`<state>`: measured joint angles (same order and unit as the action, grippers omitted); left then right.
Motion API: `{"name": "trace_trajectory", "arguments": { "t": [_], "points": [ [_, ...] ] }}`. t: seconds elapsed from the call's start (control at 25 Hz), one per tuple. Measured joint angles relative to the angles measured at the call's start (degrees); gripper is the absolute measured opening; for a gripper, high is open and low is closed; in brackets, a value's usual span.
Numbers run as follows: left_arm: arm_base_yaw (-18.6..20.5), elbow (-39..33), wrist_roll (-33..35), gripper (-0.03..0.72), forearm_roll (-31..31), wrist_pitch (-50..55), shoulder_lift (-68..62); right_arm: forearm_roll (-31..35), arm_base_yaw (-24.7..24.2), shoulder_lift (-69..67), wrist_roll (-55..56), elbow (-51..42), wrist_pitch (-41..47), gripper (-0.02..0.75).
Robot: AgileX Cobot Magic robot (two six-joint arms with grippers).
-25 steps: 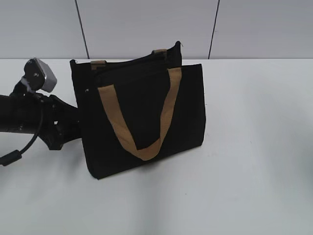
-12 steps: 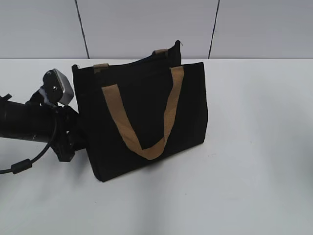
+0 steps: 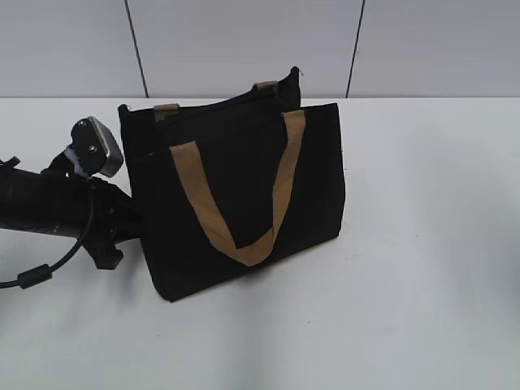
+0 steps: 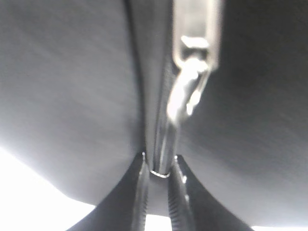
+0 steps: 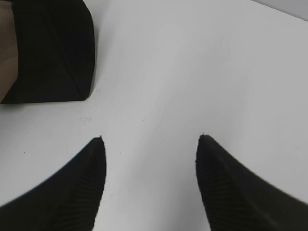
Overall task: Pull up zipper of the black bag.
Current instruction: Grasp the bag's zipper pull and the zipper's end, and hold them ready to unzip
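The black bag stands upright on the white table, its tan handle hanging down the front. My left gripper presses against the bag's left end, its fingertips hidden there. In the left wrist view my left gripper is shut on the silver zipper pull, which hangs from the slider on the zipper track in the black fabric. My right gripper is open and empty over the bare table, with a bottom corner of the bag to its upper left. It is out of the exterior view.
The white table stretches to the right and in front of the bag. A grey panelled wall stands behind. My left arm and its cable lie low at the left edge.
My left arm has moved right and down along the bag's left end. The bag has shifted slightly to the right and its left top corner has sunk a little.
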<state>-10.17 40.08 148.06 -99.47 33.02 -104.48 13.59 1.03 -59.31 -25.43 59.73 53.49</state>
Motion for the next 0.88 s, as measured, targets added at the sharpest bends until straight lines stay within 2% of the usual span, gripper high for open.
{"name": "trace_trajectory", "arguments": {
  "t": [0.24, 0.6, 0.88],
  "points": [
    [0.06, 0.17, 0.00, 0.077, 0.00, -2.92, 0.00, 0.00, 0.00, 0.00, 0.00, 0.00, 0.00, 0.463],
    [1.06, 5.63, 0.00, 0.077, 0.24, -4.18, -0.04, 0.05, 0.00, 0.00, 0.00, 0.00, 0.00, 0.463],
    [1.12, 6.19, -0.34, 0.077, 0.18, -8.80, 0.03, 0.05, 0.00, -0.05, 0.00, 0.00, -0.01, 0.463]
  ]
}}
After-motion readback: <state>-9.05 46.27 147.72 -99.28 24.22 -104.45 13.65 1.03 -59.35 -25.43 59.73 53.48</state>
